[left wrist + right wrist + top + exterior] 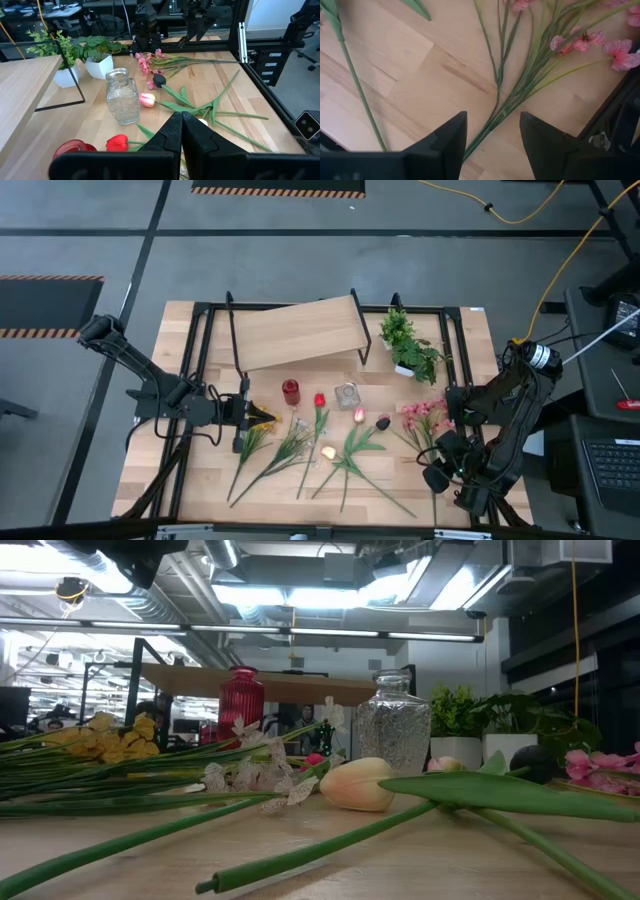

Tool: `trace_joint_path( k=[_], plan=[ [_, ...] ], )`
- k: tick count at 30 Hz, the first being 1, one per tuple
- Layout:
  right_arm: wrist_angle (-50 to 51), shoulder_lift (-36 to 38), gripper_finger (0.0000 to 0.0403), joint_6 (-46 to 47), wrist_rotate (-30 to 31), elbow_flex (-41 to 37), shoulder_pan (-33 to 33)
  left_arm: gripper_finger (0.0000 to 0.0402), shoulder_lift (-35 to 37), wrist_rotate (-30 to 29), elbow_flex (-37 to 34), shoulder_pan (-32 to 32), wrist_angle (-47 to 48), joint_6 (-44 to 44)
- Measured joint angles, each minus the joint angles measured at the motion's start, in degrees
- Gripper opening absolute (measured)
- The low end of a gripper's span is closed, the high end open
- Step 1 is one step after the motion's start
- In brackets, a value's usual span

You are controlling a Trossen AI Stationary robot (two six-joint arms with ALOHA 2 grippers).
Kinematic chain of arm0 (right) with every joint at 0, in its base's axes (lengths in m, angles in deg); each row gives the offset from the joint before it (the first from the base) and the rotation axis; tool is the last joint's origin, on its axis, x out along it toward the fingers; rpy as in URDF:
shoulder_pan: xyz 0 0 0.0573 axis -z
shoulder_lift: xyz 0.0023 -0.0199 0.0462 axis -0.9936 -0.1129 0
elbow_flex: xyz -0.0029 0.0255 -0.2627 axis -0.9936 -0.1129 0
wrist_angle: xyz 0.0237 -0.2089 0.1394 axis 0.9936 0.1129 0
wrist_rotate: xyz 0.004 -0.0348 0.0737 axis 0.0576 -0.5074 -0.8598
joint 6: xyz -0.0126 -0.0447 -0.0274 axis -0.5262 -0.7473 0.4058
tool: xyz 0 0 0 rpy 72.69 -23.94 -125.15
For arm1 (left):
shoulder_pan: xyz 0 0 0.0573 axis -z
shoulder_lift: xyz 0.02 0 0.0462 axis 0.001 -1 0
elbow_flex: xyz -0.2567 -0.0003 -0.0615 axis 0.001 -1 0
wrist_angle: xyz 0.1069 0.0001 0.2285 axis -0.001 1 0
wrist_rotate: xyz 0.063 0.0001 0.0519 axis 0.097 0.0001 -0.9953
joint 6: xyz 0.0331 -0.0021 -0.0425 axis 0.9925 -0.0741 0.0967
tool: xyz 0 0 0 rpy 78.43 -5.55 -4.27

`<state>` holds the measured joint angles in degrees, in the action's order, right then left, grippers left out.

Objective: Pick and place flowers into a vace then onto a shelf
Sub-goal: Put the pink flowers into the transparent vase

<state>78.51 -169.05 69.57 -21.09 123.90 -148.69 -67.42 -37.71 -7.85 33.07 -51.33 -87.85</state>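
Two pincers: left (247, 412) pressed together by yellow flowers (262, 423), right (490, 132) spread above pink stems (517, 97). Probably light, floppy; best gripped mid-stem.

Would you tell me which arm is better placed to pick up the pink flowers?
Probably the right. Its claw is open directly above the pink flowers, their stems running between its fingers. The left claw is shut at the yellow flowers, across the table.
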Motion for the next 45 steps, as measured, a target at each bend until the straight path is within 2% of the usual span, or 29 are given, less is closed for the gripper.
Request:
trace_joint_path(
  k=[45],
  plan=[
    [-1.16,0.00,0.0182,-1.24,0.07,0.02,0.00,0.0003,0.00,0.00,0.00,0.00,0.00,0.02]
  ],
)
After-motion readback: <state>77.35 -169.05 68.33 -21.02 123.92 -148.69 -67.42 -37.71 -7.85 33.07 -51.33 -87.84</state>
